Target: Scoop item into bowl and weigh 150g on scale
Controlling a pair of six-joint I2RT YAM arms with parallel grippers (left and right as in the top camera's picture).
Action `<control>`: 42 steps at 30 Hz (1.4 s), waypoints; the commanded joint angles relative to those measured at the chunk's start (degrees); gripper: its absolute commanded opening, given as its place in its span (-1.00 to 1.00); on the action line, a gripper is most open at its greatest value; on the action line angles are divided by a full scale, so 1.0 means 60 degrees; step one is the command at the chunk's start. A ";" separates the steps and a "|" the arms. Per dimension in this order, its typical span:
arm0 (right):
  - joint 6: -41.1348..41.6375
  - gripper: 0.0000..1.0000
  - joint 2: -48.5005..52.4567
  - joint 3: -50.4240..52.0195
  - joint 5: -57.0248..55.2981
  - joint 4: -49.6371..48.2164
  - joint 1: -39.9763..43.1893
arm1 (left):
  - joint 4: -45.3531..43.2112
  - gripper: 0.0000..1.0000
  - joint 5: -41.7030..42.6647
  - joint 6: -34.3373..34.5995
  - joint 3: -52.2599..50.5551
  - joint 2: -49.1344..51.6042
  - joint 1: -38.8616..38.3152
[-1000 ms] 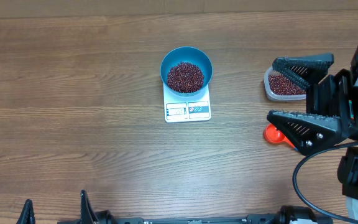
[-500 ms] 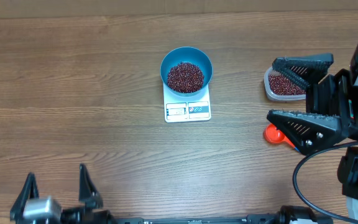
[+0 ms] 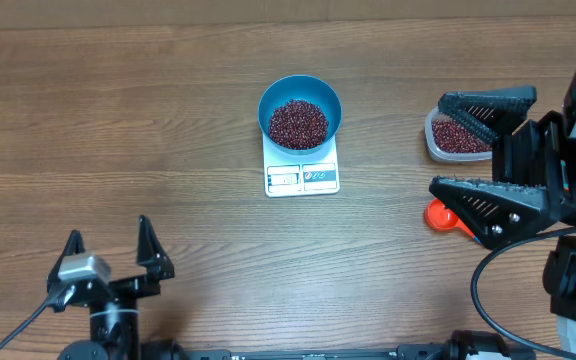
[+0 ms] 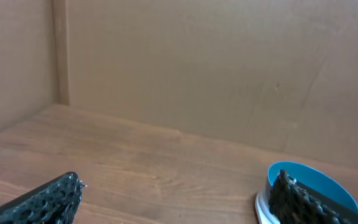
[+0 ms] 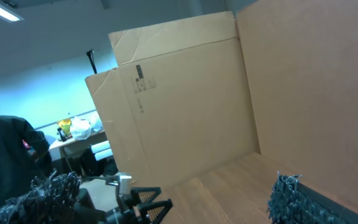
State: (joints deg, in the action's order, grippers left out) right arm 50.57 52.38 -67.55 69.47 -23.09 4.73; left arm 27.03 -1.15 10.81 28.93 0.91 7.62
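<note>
Brown wooden tabletop (image 3: 118, 120) from above, cardboard walls behind. The blue bowl (image 3: 300, 92) of beans (image 3: 298, 123) sits on the white scale (image 3: 302, 177) at centre. The right claw (image 3: 438, 145) — spread wide, empty — hangs just right of it; the left claw (image 3: 108, 235), equally released, moves forward near-left, farther off.

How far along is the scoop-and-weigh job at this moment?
Mostly done, it seems: beans lie in the blue bowl, which sits on the scale. Nothing is in hand; left gripper and right gripper have open, empty jaws, and the orange scoop lies on the table. Left: confirming the weight, since the display is too small to read.
</note>
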 commanded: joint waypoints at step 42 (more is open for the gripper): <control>0.0004 1.00 -0.0248 -0.0058 -0.0058 -0.0022 -0.0062 | -0.3982 0.99 0.0441 0.0346 -0.4776 -0.0109 0.0033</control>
State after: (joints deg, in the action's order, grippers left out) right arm 50.61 51.48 -67.55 69.45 -23.11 4.73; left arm 3.25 1.06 11.97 1.15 0.89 7.62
